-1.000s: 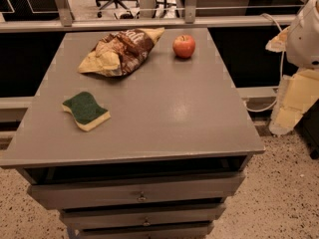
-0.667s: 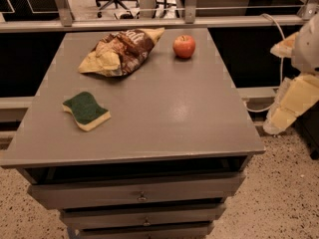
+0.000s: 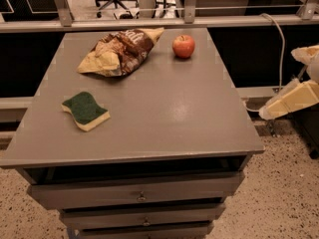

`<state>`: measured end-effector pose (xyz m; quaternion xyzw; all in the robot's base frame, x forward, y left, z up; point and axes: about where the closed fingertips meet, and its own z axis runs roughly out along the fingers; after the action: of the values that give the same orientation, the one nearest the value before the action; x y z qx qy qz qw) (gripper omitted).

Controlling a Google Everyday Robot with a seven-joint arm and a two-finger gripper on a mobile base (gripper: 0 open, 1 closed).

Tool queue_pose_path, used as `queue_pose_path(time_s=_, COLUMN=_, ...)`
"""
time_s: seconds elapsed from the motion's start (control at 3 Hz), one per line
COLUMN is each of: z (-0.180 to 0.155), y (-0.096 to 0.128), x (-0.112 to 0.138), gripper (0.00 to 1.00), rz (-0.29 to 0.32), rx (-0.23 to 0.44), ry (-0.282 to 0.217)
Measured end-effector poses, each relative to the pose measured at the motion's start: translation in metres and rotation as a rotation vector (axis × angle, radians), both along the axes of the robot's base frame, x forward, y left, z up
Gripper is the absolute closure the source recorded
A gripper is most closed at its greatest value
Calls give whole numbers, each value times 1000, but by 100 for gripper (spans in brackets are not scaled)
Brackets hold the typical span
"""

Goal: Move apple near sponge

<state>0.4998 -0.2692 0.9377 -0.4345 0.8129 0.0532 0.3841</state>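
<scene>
Apple (image 3: 183,46) on table (image 3: 199,118) far side; gripper (image 3: 288,101) well apart, right.

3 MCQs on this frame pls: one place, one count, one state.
1. Where on the table is the apple?
A) far side, right of the bag
B) near left corner
C) middle of the front edge

2. How many things lie on the table top?
A) two
B) three
C) five

3. How do the apple and the gripper stand?
A) apple held in the gripper
B) apple resting on the table, gripper off the table's right side
C) gripper pressing down on the apple

Answers:
1 A: the apple sits by the far edge, with the bag to its left.
2 B: only the bag, the apple and the sponge are on top.
3 B: the apple sits alone, and the gripper hangs beyond the right edge, apart from everything on the table.
</scene>
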Motion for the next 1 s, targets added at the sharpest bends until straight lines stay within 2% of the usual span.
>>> queue_pose_path(time_s=0.33, z=-7, y=-14, x=31, gripper=0, rz=-36, rx=71, ry=-93)
queue_pose_path(time_s=0.67, z=-29, y=-22, x=61, gripper=0, rz=-72, rx=111, ry=-91)
queue_pose_path(time_s=1.0, z=-34, y=-20, x=66, gripper=0, rz=-78, rx=122, ry=-82)
